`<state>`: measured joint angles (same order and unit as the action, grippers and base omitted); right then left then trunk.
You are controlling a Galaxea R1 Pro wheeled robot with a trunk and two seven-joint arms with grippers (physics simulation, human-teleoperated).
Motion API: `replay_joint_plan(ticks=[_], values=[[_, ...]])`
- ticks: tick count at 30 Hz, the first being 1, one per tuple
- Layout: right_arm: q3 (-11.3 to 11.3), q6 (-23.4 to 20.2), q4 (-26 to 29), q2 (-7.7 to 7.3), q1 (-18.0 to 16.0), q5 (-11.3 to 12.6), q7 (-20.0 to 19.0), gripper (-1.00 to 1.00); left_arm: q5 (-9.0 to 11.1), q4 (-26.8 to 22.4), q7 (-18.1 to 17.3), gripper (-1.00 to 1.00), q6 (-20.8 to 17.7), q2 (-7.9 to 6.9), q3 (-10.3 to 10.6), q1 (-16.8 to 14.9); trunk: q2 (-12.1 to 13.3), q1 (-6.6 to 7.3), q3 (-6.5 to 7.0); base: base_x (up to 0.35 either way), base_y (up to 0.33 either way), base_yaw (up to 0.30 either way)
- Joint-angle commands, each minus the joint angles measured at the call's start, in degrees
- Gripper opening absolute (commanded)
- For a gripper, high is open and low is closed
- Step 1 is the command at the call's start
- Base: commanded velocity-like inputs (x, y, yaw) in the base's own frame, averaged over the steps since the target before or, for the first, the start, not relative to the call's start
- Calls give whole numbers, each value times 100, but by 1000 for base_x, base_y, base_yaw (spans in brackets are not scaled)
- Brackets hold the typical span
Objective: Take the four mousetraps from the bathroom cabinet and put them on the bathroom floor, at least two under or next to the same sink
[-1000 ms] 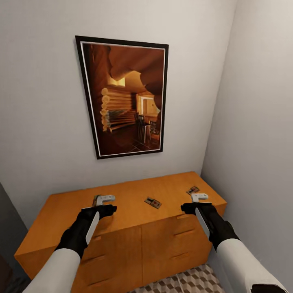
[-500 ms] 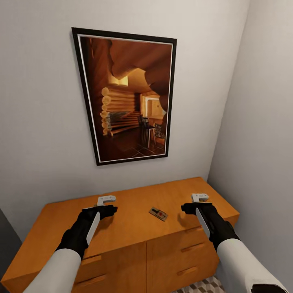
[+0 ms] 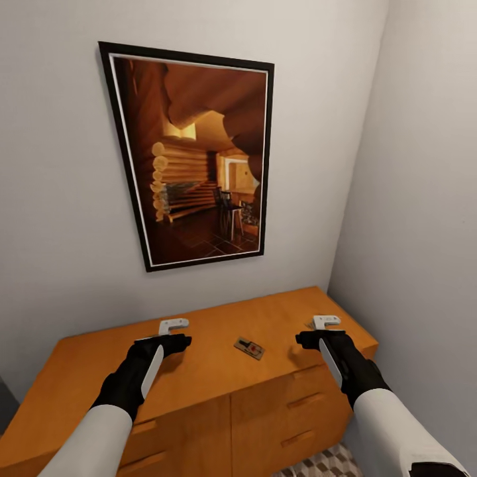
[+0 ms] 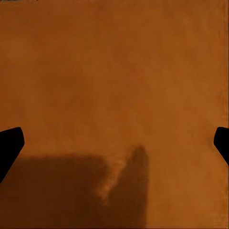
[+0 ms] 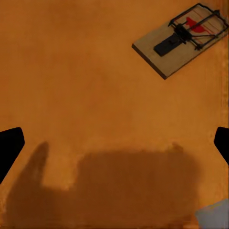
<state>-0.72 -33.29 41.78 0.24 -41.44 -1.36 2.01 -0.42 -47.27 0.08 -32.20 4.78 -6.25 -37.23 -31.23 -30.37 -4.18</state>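
The honey-orange cabinet (image 3: 199, 371) stands against the wall below me, drawer fronts facing me. One mousetrap (image 3: 249, 347) lies flat on its top, between my two hands. My left gripper (image 3: 173, 329) hovers over the cabinet top left of that trap. In its wrist view the left gripper (image 4: 114, 143) is open, black fingertips (image 4: 9, 145) wide apart over bare wood. My right gripper (image 3: 326, 326) hovers near the cabinet's right end, and the right gripper (image 5: 114, 143) is open too. A mousetrap (image 5: 181, 40) with a red patch lies beyond its fingers. A patch of bathroom floor (image 3: 318, 464) shows bottom right.
A large black-framed picture (image 3: 192, 156) of a log-cabin interior hangs on the wall above the cabinet. A side wall (image 3: 424, 232) closes the corner just right of the cabinet. A pale grey corner (image 5: 214, 217) of something shows in the right wrist view.
The whole head view has shifted: the cabinet looks nearer than a second ago, and picture and trap have slid left since half a second ago. Both arms keep their pose.
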Motion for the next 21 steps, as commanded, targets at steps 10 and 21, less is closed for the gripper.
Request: replay_joint_plan(ticks=[10,21], values=[[-7,-28,6,2,-5,-14,3,100,-2,-9,1,100,-35,0,-16,-4,-11,-3,-12,53,27,-258],[-5,-28,6,2,-5,-14,1,100,-2,-4,1,100,-41,-10,-16,-4,-11,-3,-12,256,168,-263]])
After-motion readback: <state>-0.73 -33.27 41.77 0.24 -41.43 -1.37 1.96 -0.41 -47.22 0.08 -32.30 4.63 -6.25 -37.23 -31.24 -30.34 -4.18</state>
